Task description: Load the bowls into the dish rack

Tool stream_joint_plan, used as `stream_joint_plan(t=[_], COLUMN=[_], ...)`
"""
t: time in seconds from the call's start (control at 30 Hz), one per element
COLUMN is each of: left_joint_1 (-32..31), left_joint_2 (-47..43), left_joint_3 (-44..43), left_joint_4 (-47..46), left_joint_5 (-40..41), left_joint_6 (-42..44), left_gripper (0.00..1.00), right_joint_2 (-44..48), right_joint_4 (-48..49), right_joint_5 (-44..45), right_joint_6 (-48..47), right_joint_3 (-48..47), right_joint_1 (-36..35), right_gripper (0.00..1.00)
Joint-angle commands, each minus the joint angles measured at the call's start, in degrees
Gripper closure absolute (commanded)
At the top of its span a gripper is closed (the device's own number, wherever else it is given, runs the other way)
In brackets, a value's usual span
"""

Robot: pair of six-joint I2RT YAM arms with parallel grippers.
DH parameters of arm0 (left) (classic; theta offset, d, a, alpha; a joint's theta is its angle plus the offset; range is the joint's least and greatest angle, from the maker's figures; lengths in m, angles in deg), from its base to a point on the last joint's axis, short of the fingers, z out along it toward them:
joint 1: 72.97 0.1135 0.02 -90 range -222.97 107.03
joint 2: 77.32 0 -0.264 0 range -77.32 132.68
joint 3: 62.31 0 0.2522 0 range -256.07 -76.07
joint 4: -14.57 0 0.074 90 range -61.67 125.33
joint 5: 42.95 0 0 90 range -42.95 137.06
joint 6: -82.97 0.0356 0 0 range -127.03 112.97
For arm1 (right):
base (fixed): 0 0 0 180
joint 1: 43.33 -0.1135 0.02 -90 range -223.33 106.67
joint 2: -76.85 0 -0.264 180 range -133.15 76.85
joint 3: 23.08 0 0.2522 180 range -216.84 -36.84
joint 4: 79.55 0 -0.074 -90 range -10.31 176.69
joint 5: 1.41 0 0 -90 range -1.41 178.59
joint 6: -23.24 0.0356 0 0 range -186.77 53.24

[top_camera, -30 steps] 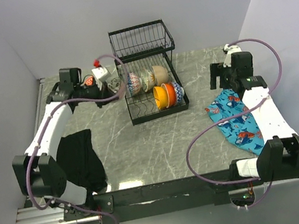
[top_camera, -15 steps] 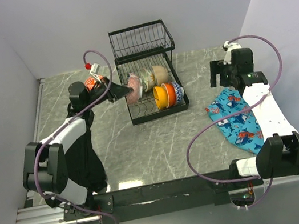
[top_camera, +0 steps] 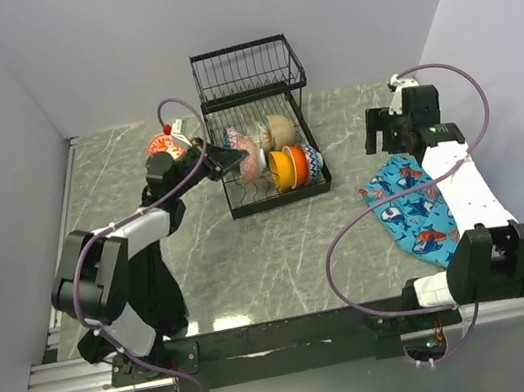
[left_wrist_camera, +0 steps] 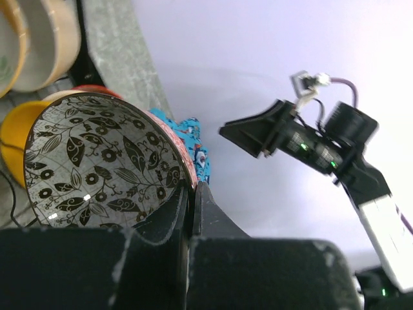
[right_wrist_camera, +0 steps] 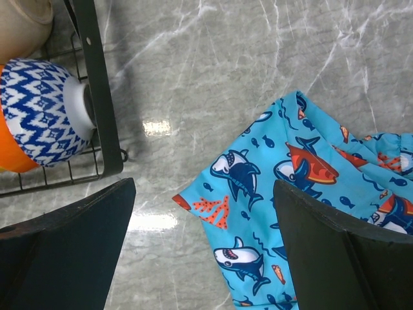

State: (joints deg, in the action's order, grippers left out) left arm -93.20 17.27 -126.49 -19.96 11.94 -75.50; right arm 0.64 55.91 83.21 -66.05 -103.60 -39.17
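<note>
The leaf-patterned bowl (left_wrist_camera: 97, 161) is turned on its side, its rim clamped in your left pincer (left_wrist_camera: 192, 194). The fingers are closed on the rim, one inside and one outside. From the top view, that bowl (top_camera: 249, 161) is at the left end of the dish rack (top_camera: 278, 199), over the lower tray. Whether it already rests on the wires you cannot tell.

Other bowls stand on edge in the lower tray. A beige bowl (top_camera: 281, 130) is toward the back. An orange bowl (top_camera: 281, 170) stands nearer the front, with a blue zigzag bowl (right_wrist_camera: 40, 119) just to its right.

Your right pincer (right_wrist_camera: 206, 252) hangs over the desk (right_wrist_camera: 213, 71), well apart from the rack, its fingers spread wide and holding nothing. Below it lies the shark-print cloth (right_wrist_camera: 303, 187), crumpled on the marble top. A black cloth (top_camera: 144, 278) lies on the desk near the left arm's base.
</note>
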Motion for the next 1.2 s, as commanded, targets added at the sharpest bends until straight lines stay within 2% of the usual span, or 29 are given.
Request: stream_joint_plan(t=[0.0,0.5,0.97,1.17], left_joint_1=[-1.13,-3.15,-4.47,-4.56], left_joint_2=[2.27,10.96,18.52,20.98], left_joint_3=[-4.25,-6.19,-10.49,-11.20], left_joint_4=[-1.46,-2.15,-5.14,-9.53], left_joint_5=[5.23,9.18,8.48,6.81], left_joint_6=[-3.86,-10.81,-14.41,-17.84], left_gripper=[0.99,0.99,0.99,0.99], right_joint_2=[0.71,4.57,2.82,2.03], right_joint_4=[2.40,0.81,0.20,-0.33], right_joint_5=[-0.06,2.13,2.58,2.75], right_joint_6=[1.75,0.43,0.08,-0.18], right_joint_3=[-0.39,3.13,1.37,0.93], right_joint_1=[0.14,0.23,0.14,0.23], right_gripper=[0.05,0.04,0.05,0.05])
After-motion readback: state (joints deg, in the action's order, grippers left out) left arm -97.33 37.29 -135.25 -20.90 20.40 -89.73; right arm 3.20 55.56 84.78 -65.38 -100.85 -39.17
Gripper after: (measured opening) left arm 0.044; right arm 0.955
